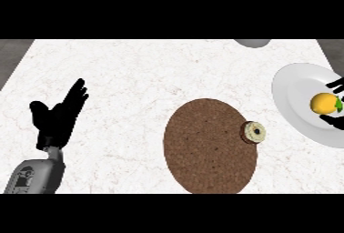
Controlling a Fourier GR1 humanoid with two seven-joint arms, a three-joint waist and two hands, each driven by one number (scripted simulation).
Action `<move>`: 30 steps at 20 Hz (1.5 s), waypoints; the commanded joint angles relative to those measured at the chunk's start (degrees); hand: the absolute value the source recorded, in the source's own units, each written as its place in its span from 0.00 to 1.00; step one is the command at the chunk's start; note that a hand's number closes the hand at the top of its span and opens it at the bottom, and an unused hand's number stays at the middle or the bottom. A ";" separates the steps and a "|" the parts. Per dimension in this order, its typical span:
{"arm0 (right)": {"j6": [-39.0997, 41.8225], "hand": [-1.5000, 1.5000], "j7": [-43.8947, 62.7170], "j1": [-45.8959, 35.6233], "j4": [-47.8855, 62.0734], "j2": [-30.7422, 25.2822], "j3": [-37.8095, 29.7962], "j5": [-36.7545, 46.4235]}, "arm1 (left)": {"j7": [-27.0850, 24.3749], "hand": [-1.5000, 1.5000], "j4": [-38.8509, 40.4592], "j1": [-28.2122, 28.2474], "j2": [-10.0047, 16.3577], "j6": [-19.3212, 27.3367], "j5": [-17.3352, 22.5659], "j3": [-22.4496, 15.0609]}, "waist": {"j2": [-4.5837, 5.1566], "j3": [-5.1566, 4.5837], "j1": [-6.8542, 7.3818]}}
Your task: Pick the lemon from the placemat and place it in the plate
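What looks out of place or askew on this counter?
Only the small beige ring-shaped item: it straddles the right rim of the brown round woven placemat, half on, half off. Nothing looks spilled or damaged.

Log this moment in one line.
right hand: holding lemon at plate | left hand: open, at left | placemat: no lemon

On the marbled counter [134,77] lie a round brown placemat [205,145] and a white plate [292,88].
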 commanded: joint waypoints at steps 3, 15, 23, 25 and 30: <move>-1.21 0.00 -11.71 -4.51 10.00 -1.95 -1.04 -0.93 | -0.73 0.50 3.45 -1.34 1.00 -1.62 1.10 2.23 | -0.15 -0.05 -0.81; 21.05 0.00 -11.64 -11.34 10.73 -3.61 -10.58 -17.70 | -1.01 0.50 1.59 1.24 1.40 -1.53 0.11 2.08 | -0.81 -0.20 -1.66; 35.54 0.00 -7.54 -10.72 18.21 -10.03 -11.11 -21.40 | -2.44 0.50 0.20 2.52 -0.20 -1.74 0.24 1.26 | -0.22 -0.03 -0.49; 35.36 0.00 -11.31 -8.26 18.16 -9.84 -10.89 -21.71 | -1.07 0.50 0.11 1.81 0.55 -2.82 0.80 1.47 | -0.13 0.02 -0.51; 38.70 0.00 -14.24 -4.62 17.52 -13.34 -10.55 -23.08 | -0.79 0.50 -0.47 2.34 -0.96 -1.00 -0.37 0.74 | -0.15 0.05 -0.89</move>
